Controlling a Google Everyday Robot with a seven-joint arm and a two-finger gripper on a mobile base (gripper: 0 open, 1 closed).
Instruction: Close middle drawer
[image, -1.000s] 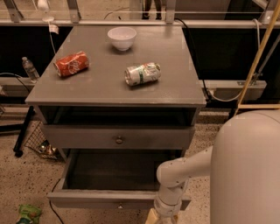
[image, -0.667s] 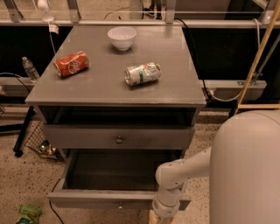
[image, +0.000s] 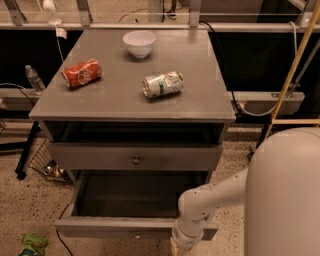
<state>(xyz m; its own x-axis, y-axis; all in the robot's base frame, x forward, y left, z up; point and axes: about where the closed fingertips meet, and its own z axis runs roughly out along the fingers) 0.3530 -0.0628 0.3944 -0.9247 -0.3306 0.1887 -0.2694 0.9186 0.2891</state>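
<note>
Tabletop (image: 200, 75) is grey and flat, and carries three things: a white bowl (image: 139, 43) at the far edge, a red can (image: 81, 73) on its side at the left, and a green-and-white can (image: 163, 84) on its side near the centre. They sit well apart. The upper drawer front (image: 100, 157) with its round knob sits just under the tabletop. The middle drawer (image: 110, 227) below it is pulled far out toward the near side, with a dark interior. The tool (image: 176, 248) is low at the near right, against that drawer's front at the frame edge; open or closed, cannot tell. The robot's white body (image: 285, 195) fills the near right. The floor (image: 30, 210) is speckled. On it at the left are a water bottle (image: 34, 79) and a wire basket (image: 45, 162), with a green packet (image: 32, 245) near left. A yellow pole (image: 295, 65) leans at the right.
</note>
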